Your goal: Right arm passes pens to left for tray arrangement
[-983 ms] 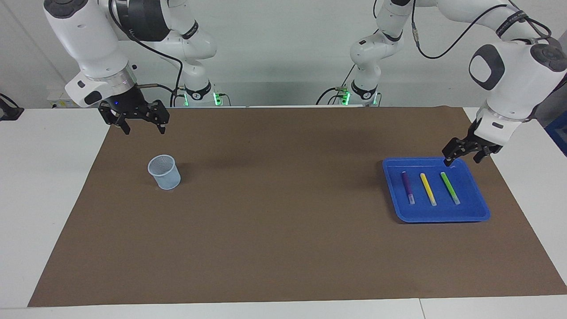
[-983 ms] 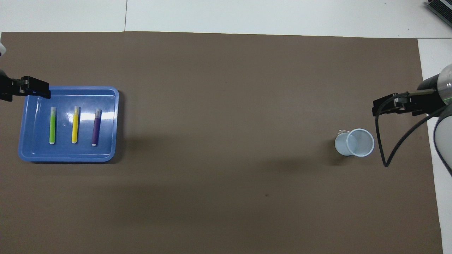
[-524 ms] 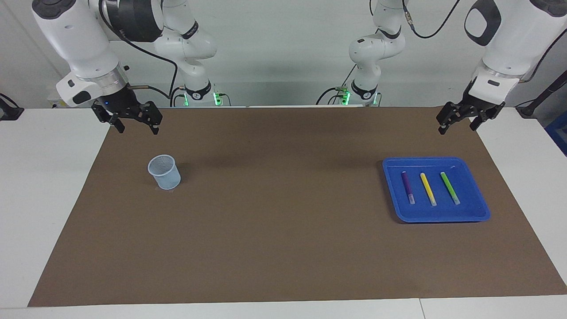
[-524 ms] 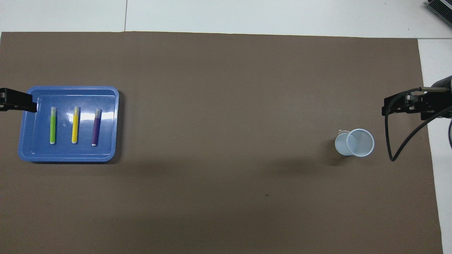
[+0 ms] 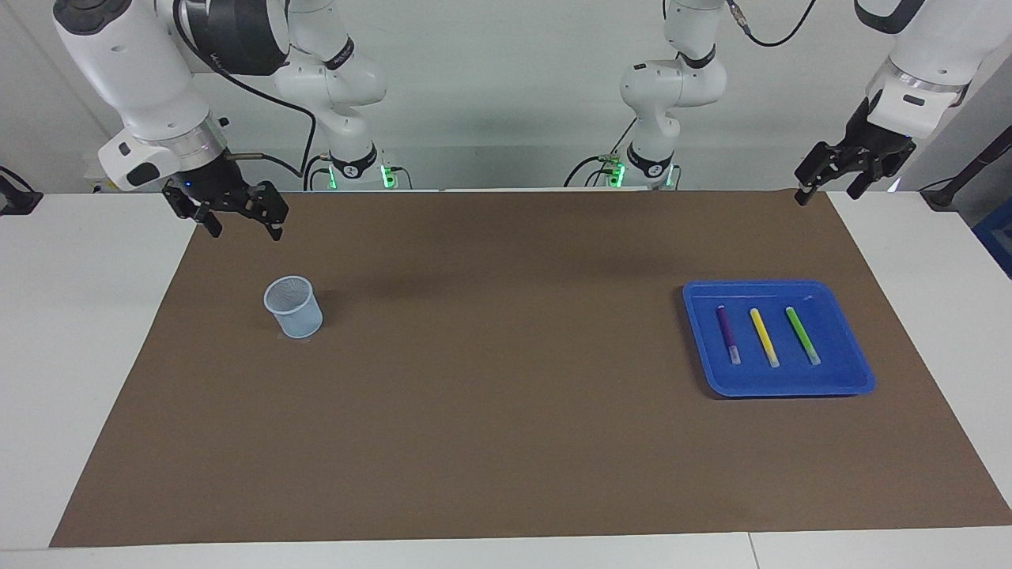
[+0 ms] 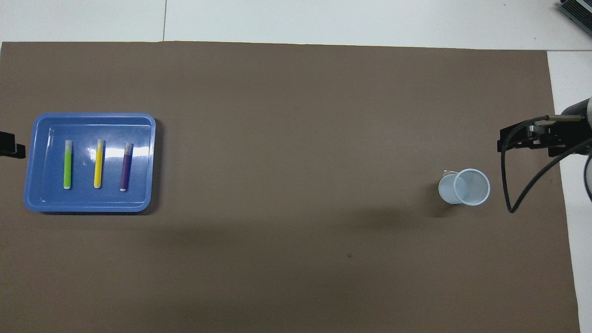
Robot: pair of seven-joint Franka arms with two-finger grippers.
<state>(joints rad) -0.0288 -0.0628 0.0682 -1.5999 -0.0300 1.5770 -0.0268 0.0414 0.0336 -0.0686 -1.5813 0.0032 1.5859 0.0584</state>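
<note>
Pens (image 5: 764, 336) are laid in tray (image 5: 858, 371); left hand (image 5: 828, 175) and right hand (image 5: 241, 223) are raised, released, empty; task judged complete, no further move required.

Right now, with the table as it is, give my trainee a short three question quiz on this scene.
1. True or false: the green pen lies in the blue tray.
2. Which pen lies between the other two?
3. The mesh cup stands: A) upright, B) tipped over.

Key: 1 true. 2 the yellow pen, between green and the purple pen. 3 A.
</note>
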